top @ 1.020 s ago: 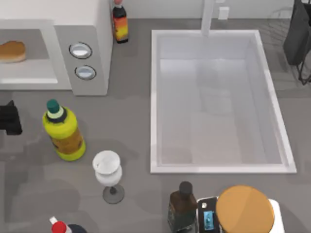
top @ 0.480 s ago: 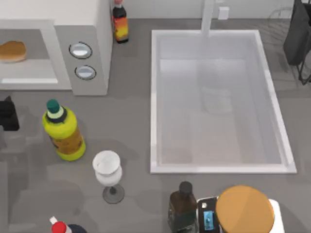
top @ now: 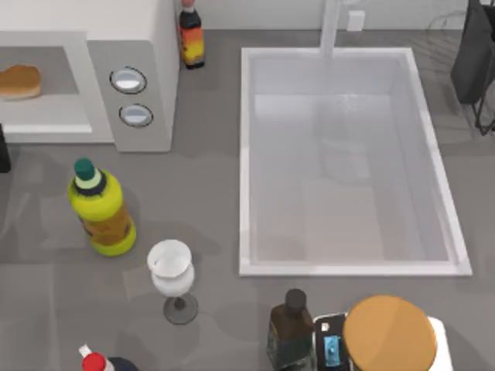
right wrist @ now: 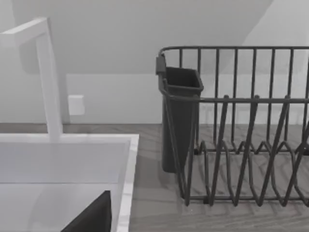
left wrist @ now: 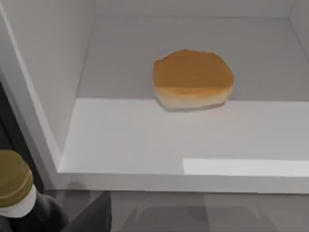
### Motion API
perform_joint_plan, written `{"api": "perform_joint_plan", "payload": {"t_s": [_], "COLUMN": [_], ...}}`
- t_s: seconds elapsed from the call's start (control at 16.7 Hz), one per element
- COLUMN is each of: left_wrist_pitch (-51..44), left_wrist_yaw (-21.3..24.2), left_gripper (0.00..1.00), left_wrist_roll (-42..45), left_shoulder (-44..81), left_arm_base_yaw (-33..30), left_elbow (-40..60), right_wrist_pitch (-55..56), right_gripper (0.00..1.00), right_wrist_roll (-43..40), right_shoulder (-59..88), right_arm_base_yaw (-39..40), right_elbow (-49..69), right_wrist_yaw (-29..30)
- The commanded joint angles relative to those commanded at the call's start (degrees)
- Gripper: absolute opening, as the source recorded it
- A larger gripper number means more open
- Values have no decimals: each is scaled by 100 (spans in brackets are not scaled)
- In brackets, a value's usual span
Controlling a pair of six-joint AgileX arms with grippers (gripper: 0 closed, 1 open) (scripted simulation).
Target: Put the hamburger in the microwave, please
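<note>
Hamburger (top: 19,81): lies inside the open cavity of the microwave (top: 143,46), at the 10 o'clock corner of the surface (top: 209,201). In the left wrist view the bun (left wrist: 193,79) sits flat on the white cavity floor, clear of both side walls, nothing touching it.

Microwave: grey control panel with two round dials, facing 6 o'clock.

Left hand (top: 3,148): a dark sliver at the 9 o'clock edge of the top view, just in front of the microwave opening; whether open or closed cannot be told.

Right arm (top: 473,54): out of the top view; hand state cannot be told.

Other items: white sink (top: 348,267) at centre-right; yellow bottle (top: 100,209) and wine glass (top: 172,274) at 8 o'clock; sauce bottle (top: 190,35) at 12 o'clock beside the microwave; dark bottle (top: 290,328) and large orange disc (top: 389,334) at 5 o'clock.
</note>
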Motion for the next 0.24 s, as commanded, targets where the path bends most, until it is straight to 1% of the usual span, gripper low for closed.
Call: {"api": "perform_joint_plan", "payload": {"t_s": [0.12, 0.24], "left_wrist_pitch": [-324, -406], "left_wrist_yaw": [-4, -4], "left_gripper": [100, 100], "left_wrist_roll": [-1, -1], "left_shoulder": [-289, -369], "left_arm_base_yaw": [2, 2], "left_elbow": [111, 143], "right_wrist_pitch": [0, 0], "right_gripper": [100, 100], "right_wrist_roll": [0, 0], "right_shoulder": [0, 0], "right_arm_base_yaw": [0, 0], "right_elbow": [0, 0], "right_wrist_yaw": [0, 0]}}
